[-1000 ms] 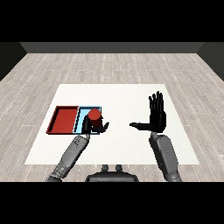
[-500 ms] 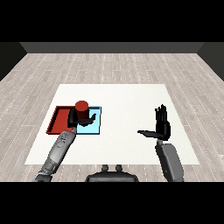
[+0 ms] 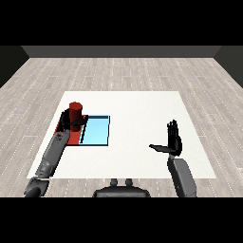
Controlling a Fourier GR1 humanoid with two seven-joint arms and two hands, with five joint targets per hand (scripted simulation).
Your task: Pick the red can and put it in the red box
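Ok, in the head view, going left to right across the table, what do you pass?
Left hand curled round the red can over the red tray → light blue tray → bare stretch of white table → right hand, fingers straight, holding nothing.

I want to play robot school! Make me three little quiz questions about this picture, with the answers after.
1. True or false: the left hand has its fingers curled round the red can.
2. Which tray is the can over? A) the red tray B) the light blue tray
3. Fill in: the right hand holds ____.

Key: 1 true. 2 A. 3 nothing; its fingers are straight, above the white table.
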